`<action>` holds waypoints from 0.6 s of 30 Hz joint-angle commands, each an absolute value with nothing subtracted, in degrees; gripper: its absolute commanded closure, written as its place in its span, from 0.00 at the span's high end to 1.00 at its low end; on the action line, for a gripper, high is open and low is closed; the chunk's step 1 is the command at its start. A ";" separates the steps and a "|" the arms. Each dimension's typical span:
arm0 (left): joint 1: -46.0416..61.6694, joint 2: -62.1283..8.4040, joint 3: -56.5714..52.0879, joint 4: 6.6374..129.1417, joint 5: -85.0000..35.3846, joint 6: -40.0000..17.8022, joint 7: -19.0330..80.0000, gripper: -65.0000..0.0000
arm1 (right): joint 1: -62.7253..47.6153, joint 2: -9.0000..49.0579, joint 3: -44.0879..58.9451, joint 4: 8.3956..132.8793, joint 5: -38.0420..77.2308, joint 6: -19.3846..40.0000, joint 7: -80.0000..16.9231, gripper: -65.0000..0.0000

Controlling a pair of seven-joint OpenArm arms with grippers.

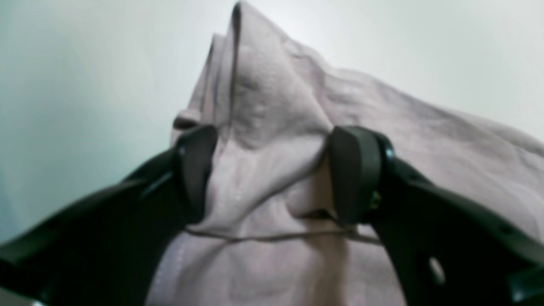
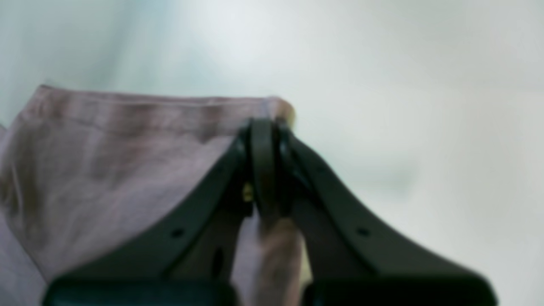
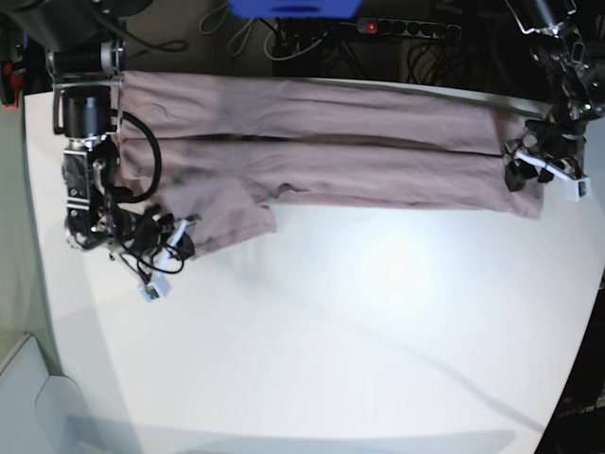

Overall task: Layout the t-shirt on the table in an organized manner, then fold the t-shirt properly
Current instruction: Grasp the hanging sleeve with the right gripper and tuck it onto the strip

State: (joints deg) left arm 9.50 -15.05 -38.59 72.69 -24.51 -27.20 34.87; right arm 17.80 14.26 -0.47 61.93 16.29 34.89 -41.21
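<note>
The mauve t-shirt (image 3: 359, 142) lies stretched in a long band across the far part of the white table (image 3: 359, 331), with one flap (image 3: 232, 222) hanging toward the front left. My right gripper (image 3: 175, 248) is at that flap's corner. In the right wrist view it (image 2: 263, 170) is shut on the shirt's hemmed corner (image 2: 106, 161). My left gripper (image 3: 522, 168) is at the shirt's right end. In the left wrist view its jaws (image 1: 276, 174) stand wide apart, straddling a bunched fold of the shirt (image 1: 276, 97).
Behind the table's far edge are cables and a power strip (image 3: 406, 28), and a blue object (image 3: 293, 6). The table's curved rim (image 3: 577, 312) runs down the right side. A low white shelf (image 3: 28, 397) sits at the lower left.
</note>
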 commanded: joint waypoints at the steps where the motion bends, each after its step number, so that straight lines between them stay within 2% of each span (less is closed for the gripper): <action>1: 10.15 -14.99 -38.46 71.96 -22.02 -25.98 39.96 0.64 | 17.45 14.90 -0.22 64.57 16.66 34.95 -41.19 0.00; 4: 10.15 -14.99 -38.37 71.96 -22.02 -25.98 39.96 0.64 | 14.11 14.99 -0.04 73.89 16.66 34.95 -41.63 0.00; 12: 10.15 -14.99 -38.37 71.96 -22.02 -25.98 39.96 0.64 | 3.56 15.43 1.98 101.23 16.57 34.95 -52.00 0.00; 18: 10.15 -14.99 -38.55 71.96 -22.02 -25.98 39.96 0.64 | -4.79 15.52 8.57 112.48 16.66 34.95 -58.51 0.00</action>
